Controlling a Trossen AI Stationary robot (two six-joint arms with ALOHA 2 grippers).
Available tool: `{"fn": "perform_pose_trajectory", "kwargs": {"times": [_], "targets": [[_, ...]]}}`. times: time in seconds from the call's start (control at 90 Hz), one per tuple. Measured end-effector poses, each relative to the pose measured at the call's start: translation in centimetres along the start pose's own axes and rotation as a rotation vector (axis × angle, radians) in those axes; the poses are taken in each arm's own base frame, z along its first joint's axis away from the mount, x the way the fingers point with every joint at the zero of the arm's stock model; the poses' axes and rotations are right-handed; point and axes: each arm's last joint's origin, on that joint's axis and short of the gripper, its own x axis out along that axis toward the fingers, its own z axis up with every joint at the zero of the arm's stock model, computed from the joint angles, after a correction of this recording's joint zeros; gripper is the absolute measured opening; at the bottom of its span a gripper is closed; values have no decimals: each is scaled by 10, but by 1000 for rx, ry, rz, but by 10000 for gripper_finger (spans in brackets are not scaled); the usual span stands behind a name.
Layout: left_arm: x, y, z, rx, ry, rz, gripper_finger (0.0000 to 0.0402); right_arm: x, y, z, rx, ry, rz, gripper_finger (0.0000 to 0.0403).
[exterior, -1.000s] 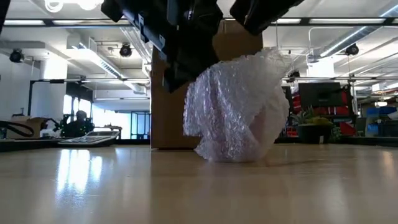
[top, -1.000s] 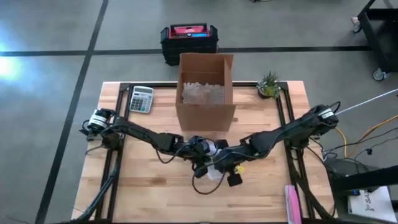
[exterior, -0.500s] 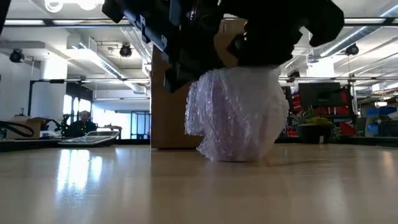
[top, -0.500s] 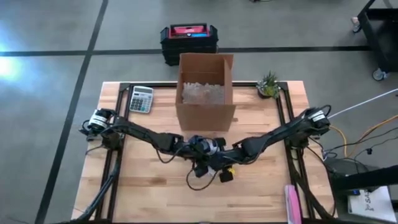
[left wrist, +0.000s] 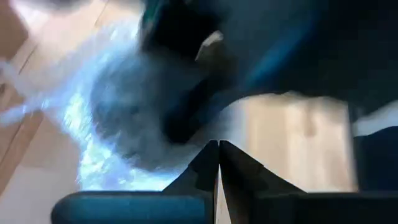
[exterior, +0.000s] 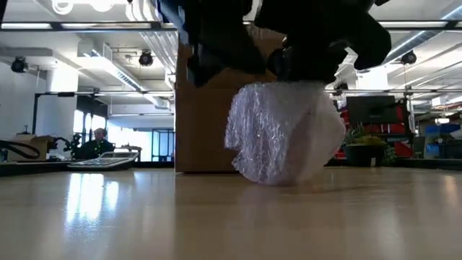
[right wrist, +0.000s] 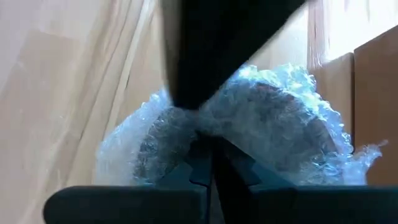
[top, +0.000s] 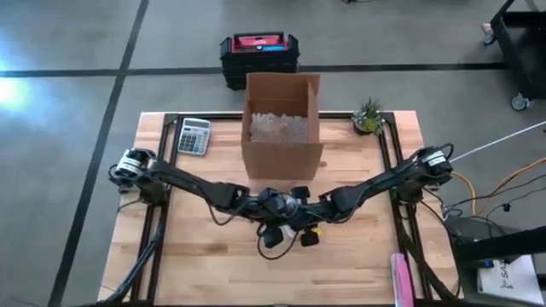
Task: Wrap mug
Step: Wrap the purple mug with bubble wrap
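Two pincers, left pincer (left wrist: 217, 163) and right pincer (right wrist: 208, 163), closed above bubble-wrapped mug (exterior: 285, 133).

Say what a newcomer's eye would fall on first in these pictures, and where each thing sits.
First, the bubble-wrapped bundle at the table's middle, with the left gripper and right gripper meeting right over it. Next, the open cardboard box just behind, bubble wrap inside, flanked by a calculator and a small plant.

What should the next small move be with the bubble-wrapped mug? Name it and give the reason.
Probably press the loose wrap down and tuck it. Both grippers, left and right, sit shut on top of the bundle, whose wrap flares out at one side, near the box.
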Motion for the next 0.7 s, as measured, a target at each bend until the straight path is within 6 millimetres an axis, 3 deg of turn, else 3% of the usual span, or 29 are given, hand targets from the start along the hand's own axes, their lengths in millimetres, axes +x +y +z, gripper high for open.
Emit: {"fn": "perform_pose_trajectory", "kwargs": {"times": [0.244, 0.456, 0.589, 0.7], "targets": [[12, 12, 4, -18, -26, 29, 0, -10, -2, 6, -21, 41, 1, 0], [10, 12, 4, -13, -25, 27, 0, -59, -11, 18, -31, 30, 7, 0], [10, 12, 4, -13, -25, 27, 0, -87, -21, 5, -20, 75, -65, 0], [10, 11, 6, -13, -27, 26, 0, -89, -28, -18, 32, 126, -113, 0]]}}
